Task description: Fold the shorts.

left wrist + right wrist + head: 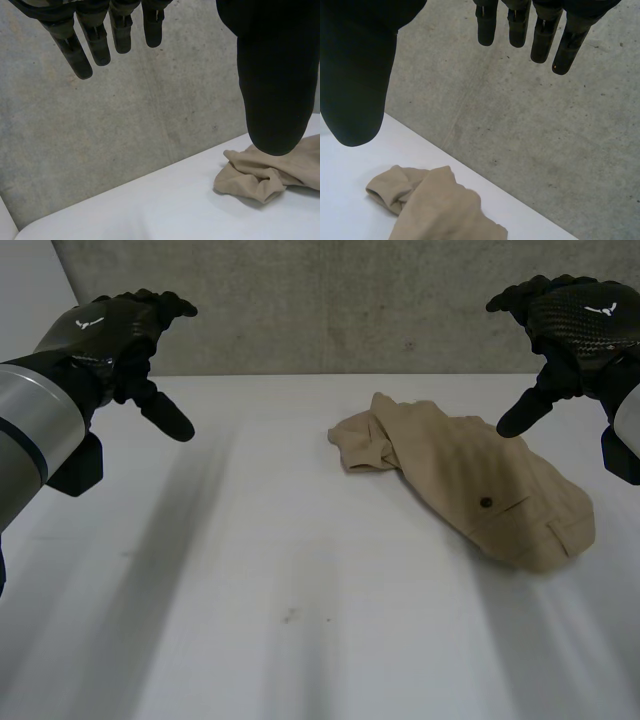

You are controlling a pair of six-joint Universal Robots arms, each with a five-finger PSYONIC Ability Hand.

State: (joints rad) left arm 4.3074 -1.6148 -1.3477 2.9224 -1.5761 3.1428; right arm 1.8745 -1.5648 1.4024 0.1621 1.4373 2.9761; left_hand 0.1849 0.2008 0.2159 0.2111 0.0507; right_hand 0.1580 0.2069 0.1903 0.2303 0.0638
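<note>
- Folding looks barely begun: the shorts (470,485) lie rumpled on the table (250,590), toward 2 o'clock from its middle, with their 10 o'clock end bunched.
- The left hand (115,335) hovers with its fingers (80,55) spread, straight and empty; the shorts sit well apart, toward 4 o'clock.
- The right hand (575,325) is likewise spread and empty above the table; the cloth lies near, at 7 o'clock, untouched.
</note>
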